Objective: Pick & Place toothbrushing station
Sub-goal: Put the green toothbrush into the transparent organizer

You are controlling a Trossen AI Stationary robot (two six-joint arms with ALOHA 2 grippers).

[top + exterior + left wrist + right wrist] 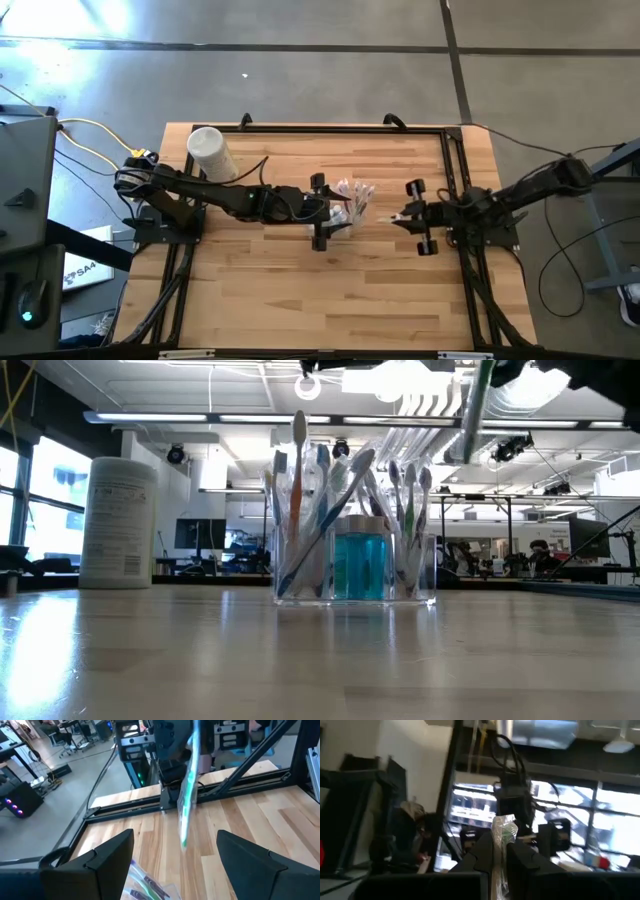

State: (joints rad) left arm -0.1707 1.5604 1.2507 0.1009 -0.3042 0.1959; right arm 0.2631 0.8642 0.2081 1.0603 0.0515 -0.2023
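White tub [211, 154] stands far left on my worktop [300, 290], well apart from the rest. My left tool [335, 211] reaches in from the left at mid-worktop, fingers [107, 857] spread wide, hovering high above the holder and gripping nothing. The toothbrushing station [355, 565] (clear plastic, hard to spot from above) sits upright near the worktop's middle, packed with upright toothbrushes and a blue bottle [358, 563]. To its right my right tool [402, 217] is raised off the worktop, pressed together on a wrapped green toothbrush [187, 790], pinched at one end and hanging down, apart from the holder.
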